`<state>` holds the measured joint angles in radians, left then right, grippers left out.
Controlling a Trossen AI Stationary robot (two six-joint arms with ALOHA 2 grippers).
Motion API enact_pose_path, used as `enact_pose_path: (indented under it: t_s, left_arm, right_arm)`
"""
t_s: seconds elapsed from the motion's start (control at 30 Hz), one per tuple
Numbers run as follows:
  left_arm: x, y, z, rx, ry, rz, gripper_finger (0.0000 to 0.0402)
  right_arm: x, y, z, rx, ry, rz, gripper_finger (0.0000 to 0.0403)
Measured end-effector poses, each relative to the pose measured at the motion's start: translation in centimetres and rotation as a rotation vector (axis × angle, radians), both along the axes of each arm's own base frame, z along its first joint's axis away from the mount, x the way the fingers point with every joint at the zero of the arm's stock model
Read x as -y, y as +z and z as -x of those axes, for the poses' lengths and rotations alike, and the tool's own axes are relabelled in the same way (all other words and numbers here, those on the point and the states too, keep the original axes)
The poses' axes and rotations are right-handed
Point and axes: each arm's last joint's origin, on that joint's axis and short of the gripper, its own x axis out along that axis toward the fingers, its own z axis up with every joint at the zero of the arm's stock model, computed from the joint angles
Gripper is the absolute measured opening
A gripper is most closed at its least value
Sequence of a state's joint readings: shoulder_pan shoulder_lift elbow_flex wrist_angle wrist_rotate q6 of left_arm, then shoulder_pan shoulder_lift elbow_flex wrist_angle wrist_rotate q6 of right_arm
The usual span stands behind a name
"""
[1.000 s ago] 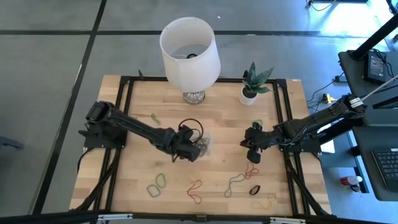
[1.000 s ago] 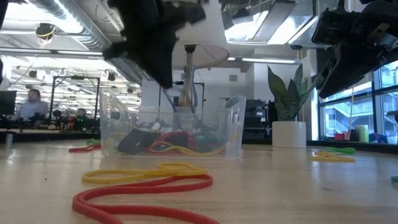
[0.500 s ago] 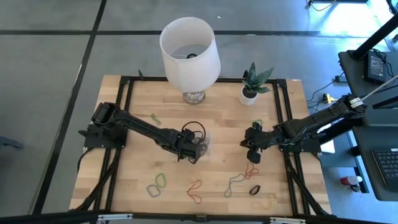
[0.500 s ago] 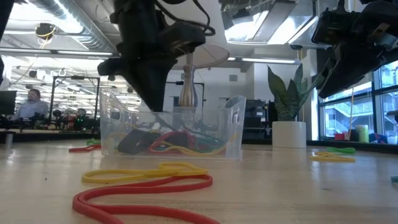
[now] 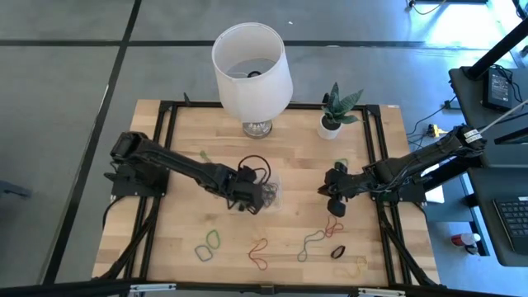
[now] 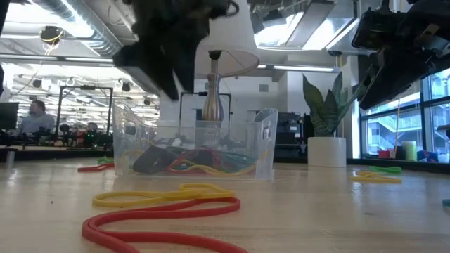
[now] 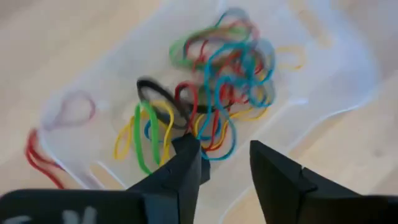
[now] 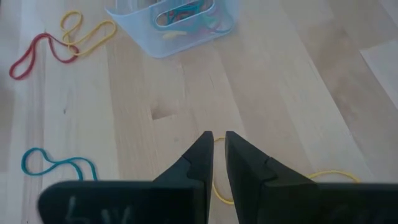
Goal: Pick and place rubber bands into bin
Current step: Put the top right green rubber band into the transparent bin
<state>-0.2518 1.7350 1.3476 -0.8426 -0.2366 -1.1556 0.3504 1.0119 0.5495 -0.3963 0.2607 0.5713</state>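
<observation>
1. Worktop (image 5: 181, 177): a wooden slab on a black frame, as I see it from overhead.
2. Bin (image 5: 272, 191): a clear plastic container near the middle of the worktop, in front of the lamp. The low view shows its clear walls (image 6: 261, 144).
3. Rubber bands in the bin (image 7: 211, 102): a tangled heap in blue, red, green, yellow and black, lying on the bin's floor.
4. Rubber bands loose on the worktop: a green one, a red one and a yellow one (image 5: 259, 252) at the near edge; a green-blue one (image 5: 311, 243), a red one (image 5: 334, 225), a black one (image 5: 338, 252) and a yellow one (image 5: 356, 266) near right. A small green one (image 5: 205, 155) lies far left of the bin, and another (image 5: 341, 162) lies by the plant pot.
5. Left gripper (image 7: 225, 163): I have it held above the bin's left part, jaws parted and empty, with the heap of bands visible between and beyond the fingers.
6. Right gripper (image 8: 219, 144): waiting over the right side of the worktop, right of the bin. Its jaws stand close together with a narrow gap; I see nothing between them, though a yellow band (image 8: 221, 186) lies on the wood under the tips.
7. Lamp (image 5: 252, 73): a white shade on a metal foot, far centre.
8. Plant pot (image 5: 330, 126): white, with a green plant, far right.
</observation>
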Motion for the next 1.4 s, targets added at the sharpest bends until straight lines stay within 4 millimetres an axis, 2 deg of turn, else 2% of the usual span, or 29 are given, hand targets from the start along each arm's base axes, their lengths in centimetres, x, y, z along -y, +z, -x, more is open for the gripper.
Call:
enact_pose_path:
  t_s: [0.1, 0.2, 0.43, 0.57, 0.73, 0.83, 0.93, 1.07, 1.2, 1.4]
  left_arm:
    - [-0.4, 2.1, 0.9, 0.061, -0.037, -0.062, 0.0134]
    - [-0.8, 3.9, 2.3, 0.071, -0.113, -0.093, 0.0115]
    - [-2.3, 6.3, 6.0, 0.034, -0.317, -0.21, 0.001]
    - [-3.5, 5.7, 8.8, 0.104, -0.363, -0.245, 0.0002]
    - [-5.0, 2.8, 12.2, 0.274, -0.418, -0.293, 0.0002]
    - [-5.8, 1.1, 13.9, 0.372, -0.43, -0.337, 0.0002]
    - [-6.4, 0.0, 15.4, 0.442, -0.432, -0.343, 0.0002]
    - [-7.0, -0.5, 16.9, 0.491, -0.407, -0.345, 0.0002]
    - [-7.2, -0.2, 17.6, 0.518, -0.423, -0.379, 0.0002]
    - [-7.3, 0.2, 18.1, 0.54, -0.476, -0.401, 0.0002]
  right_arm:
    - [0.0, 0.1, -0.1, 0.019, 0.001, -0.006, 0.0046]
    - [-0.1, 0.3, -0.4, 0.047, -0.003, -0.017, 0.0046]
    - [0.9, 0.8, -1.1, 0.116, -0.104, -0.08, 0.0046]
    - [1.8, 1.6, -1.6, 0.138, -0.183, -0.114, 0.0046]
    - [3.6, 2.8, -1.7, 0.093, -0.379, -0.102, 0.0046]
    - [5.0, 2.8, -1.4, -0.014, -0.54, -0.098, 0.0046]
    - [6.5, 1.8, -1.0, -0.148, -0.703, -0.108, 0.0046]
    - [8.1, -0.7, -0.3, -0.363, -0.877, -0.13, 0.0046]
    - [9.3, -2.5, -0.6, -0.489, -0.937, -0.121, 0.0053]
    - [10.7, -4.6, -1.3, -0.586, -1.001, -0.122, 0.0088]
